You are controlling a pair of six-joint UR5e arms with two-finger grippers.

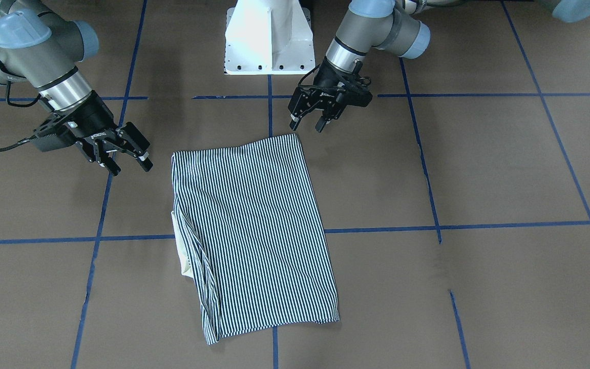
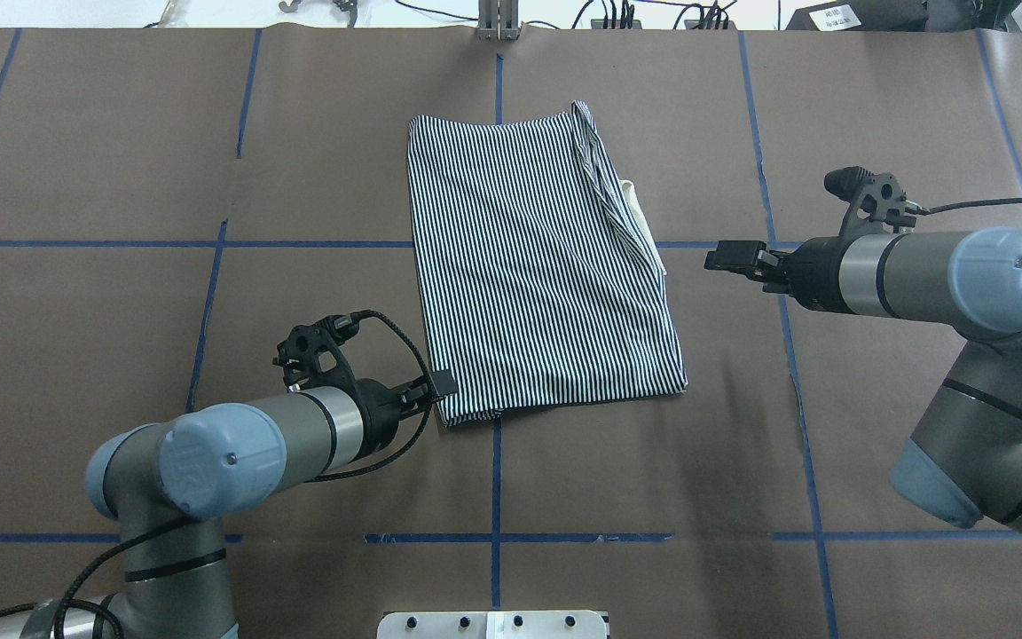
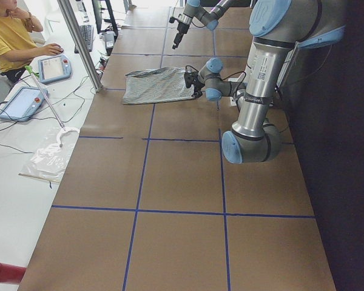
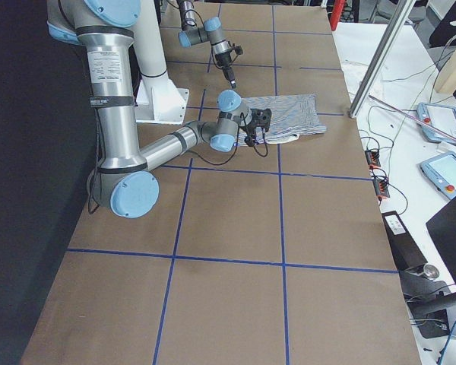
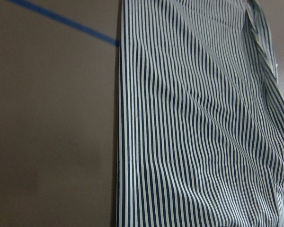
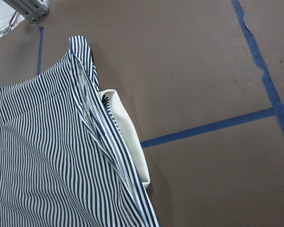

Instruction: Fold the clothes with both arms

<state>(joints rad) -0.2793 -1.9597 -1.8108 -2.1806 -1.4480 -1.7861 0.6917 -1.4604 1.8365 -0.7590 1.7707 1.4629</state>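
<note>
The striped polo shirt [image 1: 254,225] [image 2: 538,266] lies flat on the brown table, folded into a long rectangle. Its cream collar [image 1: 180,251] [image 2: 640,213] [image 6: 123,127] pokes out along the edge on my right side. My left gripper [image 1: 307,124] [image 2: 442,383] hovers open just off the shirt's near left corner, holding nothing. My right gripper [image 1: 130,166] [image 2: 728,257] is open and apart from the shirt, a short way beyond the collar edge. The left wrist view looks along the shirt's [image 5: 194,123] left edge, and neither wrist view shows any fingers.
Blue tape lines [image 1: 438,225] grid the brown table cover. The white pedestal base [image 1: 268,36] stands at the robot's side of the table. A metal post [image 3: 79,42] and a seated person [image 3: 9,36] with tablets are beyond the far edge.
</note>
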